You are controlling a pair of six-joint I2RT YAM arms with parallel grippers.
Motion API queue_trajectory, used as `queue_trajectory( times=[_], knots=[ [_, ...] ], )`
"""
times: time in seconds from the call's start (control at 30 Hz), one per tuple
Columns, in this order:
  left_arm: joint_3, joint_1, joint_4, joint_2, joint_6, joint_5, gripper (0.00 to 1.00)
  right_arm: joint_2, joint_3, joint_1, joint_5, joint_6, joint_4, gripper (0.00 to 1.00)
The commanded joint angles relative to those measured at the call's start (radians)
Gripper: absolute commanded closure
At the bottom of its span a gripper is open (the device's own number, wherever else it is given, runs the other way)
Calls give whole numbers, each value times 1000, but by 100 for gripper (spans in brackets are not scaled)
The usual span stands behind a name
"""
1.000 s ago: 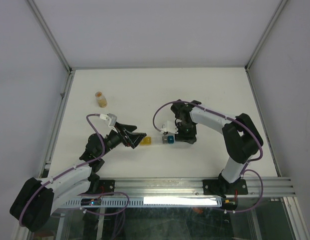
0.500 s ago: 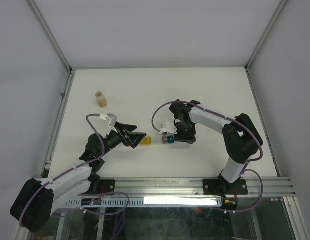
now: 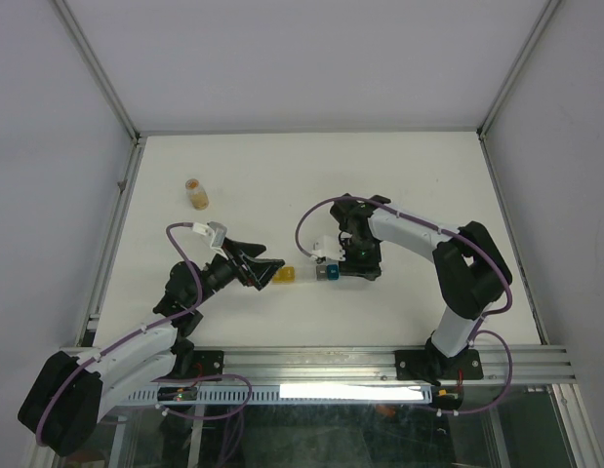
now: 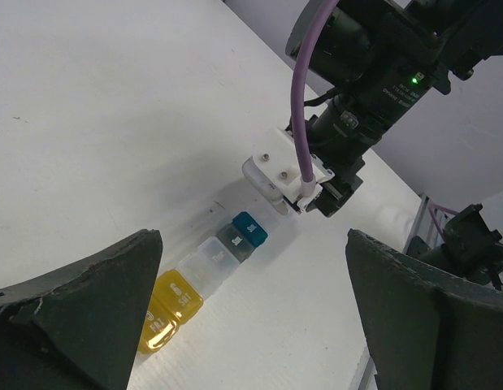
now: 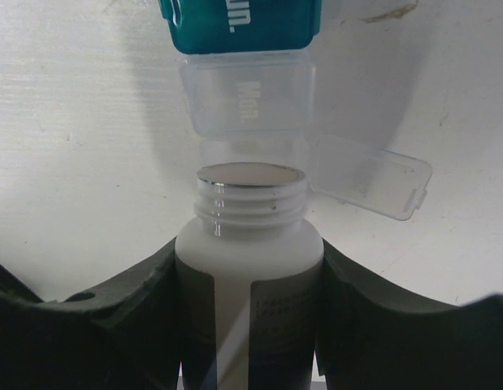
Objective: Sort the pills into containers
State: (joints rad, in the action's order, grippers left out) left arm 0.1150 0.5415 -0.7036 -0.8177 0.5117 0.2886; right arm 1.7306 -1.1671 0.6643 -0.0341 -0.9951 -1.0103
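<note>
The right claw point(image 5: 249, 318) is closed about halfway around a white plastic bottle point(image 5: 249, 244), with one finger on each side of its body. The bottle has no cap (the threaded neck is bare), and its open mouth points at the strip of containers point(image 4: 209, 266), which lies on the white counter point(image 3: 409, 185). In the right wrist view the mouth is just beside a clear compartment whose lid point(image 5: 369, 185) is flipped open to the side. After it comes a closed clear compartment marked "Mon.", and then the teal compartment point(image 5: 239, 24). Whether the bottle touches the strip I cannot tell, and I cannot see inside the open compartment.

The left claw point(image 3: 267, 270) stands wide open and holds nothing. Its tips are well above the counter and only look close to the yellow end point(image 4: 166, 313) of the strip in the top view. From above, the strip lies between the two claws, the yellow end toward the left one. A small bottle with something orange inside point(image 3: 195, 193) stands well apart, toward the far left of the counter.
</note>
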Motion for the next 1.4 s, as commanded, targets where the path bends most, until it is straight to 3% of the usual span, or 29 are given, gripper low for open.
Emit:
queue_trajectory(
  times=[0.0,0.13,0.2,0.3,0.37,0.63,0.73,0.8,0.9,0.97,1.03,1.13,1.2,1.3,1.37],
  knots=[
    [-11,-5,-21,14,-19,-12,1,-23,-13,-5,2,-7,19,96],
    [-12,-5,-18,20,-20,-12,1,-14,-28,-8,-15,-6,-11,96],
    [-12,-5,-17,22,-20,-15,1,-27,8,-11,46,-13,45,96],
    [-11,-5,-16,23,-21,-14,1,-24,-21,-15,-13,-9,-14,96],
    [-12,-5,-18,19,-21,-17,1,-35,17,-21,46,-23,37,96],
    [-11,-5,-17,19,-22,-12,1,-51,-15,-25,-18,-7,-25,95],
    [-12,-4,-26,13,-20,-16,1,-52,23,-31,35,-19,33,95],
    [-8,-5,-23,10,-20,-9,1,-26,-24,-32,-25,-1,-45,96],
    [-10,-5,-22,11,-21,-15,1,-67,19,-30,18,-12,30,96],
    [-9,-5,-16,16,-21,-14,1,-55,-20,-31,-33,-5,-33,96],
    [-10,-5,-20,15,-22,-15,1,-66,28,-34,46,-24,35,96],
    [-8,-5,-18,11,-23,-13,1,-60,-3,-34,-38,-11,-20,97],
    [-9,-5,-22,10,-24,-15,1,-77,40,-34,49,-25,52,97],
    [-9,-5,-16,15,-24,-14,1,-69,11,-35,-12,-11,3,97],
    [-10,-5,-17,17,-25,-17,1,-85,30,-30,32,-15,30,97]
  ],
)
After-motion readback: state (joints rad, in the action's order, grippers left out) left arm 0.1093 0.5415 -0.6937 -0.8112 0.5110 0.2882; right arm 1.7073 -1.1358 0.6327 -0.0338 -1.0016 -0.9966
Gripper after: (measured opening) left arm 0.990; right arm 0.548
